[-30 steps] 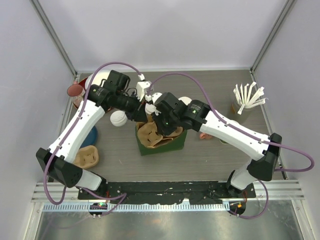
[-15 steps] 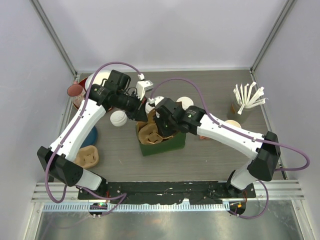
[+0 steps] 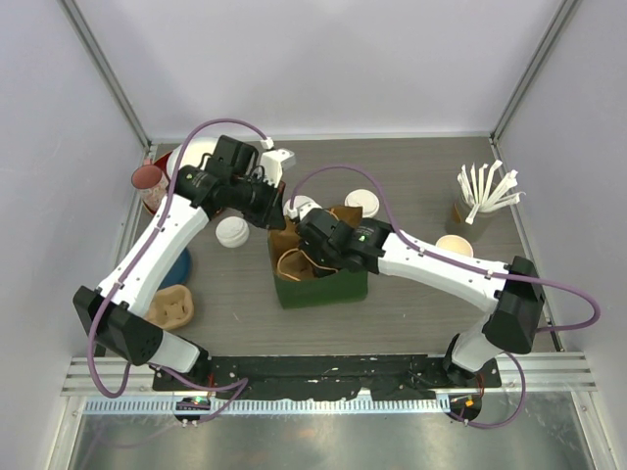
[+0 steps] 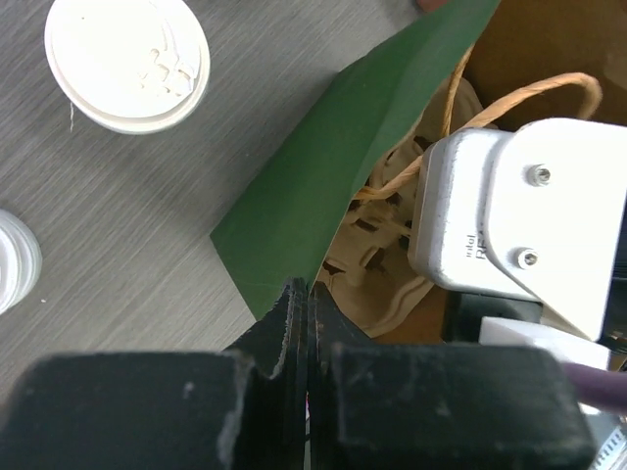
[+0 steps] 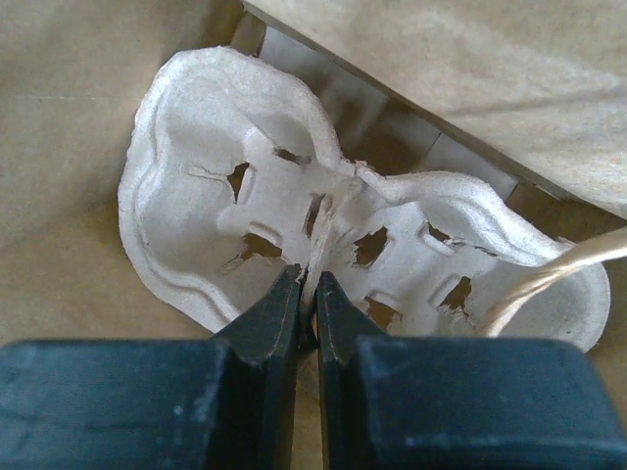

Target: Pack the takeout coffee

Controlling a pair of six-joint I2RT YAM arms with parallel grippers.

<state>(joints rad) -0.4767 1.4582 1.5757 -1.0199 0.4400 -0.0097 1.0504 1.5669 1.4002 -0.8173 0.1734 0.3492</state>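
**Left wrist view.** My left tool [image 4: 302,294] is pressed together on the top edge of the bag [image 4: 343,176]. The bag is smooth dark green paper outside and brown within, and its flap is drawn out to a slanted point. A twisted paper handle [image 4: 519,98] arches over the mouth. The white housing on my right arm covers much of the opening. On the grey, wood-grained tabletop [image 4: 147,215] a lidded cup [image 4: 127,61] stands upright outside the bag. Its round white plastic lid faces the camera and its long axis is vertical.

**Right wrist view.** My right tool [image 5: 307,289] pinches the centre ridge of the carrier [image 5: 225,215]. The carrier is rough, pale moulded pulp with two lobes and slotted holes. Its long axis runs from upper left to lower right, and it lies between the bag's brown walls.

**Top view.** Both arms crowd the bag's mouth.
- One lidded cup [image 3: 232,232] stands just left of the bag, and another [image 3: 363,202] stands behind its far right corner. Both are upright.
- A spare carrier [image 3: 171,308] lies near the left arm.
- An open cup [image 3: 454,245] sits beside the right arm.
- White sticks [image 3: 487,186] fan out of a holder at the far right.
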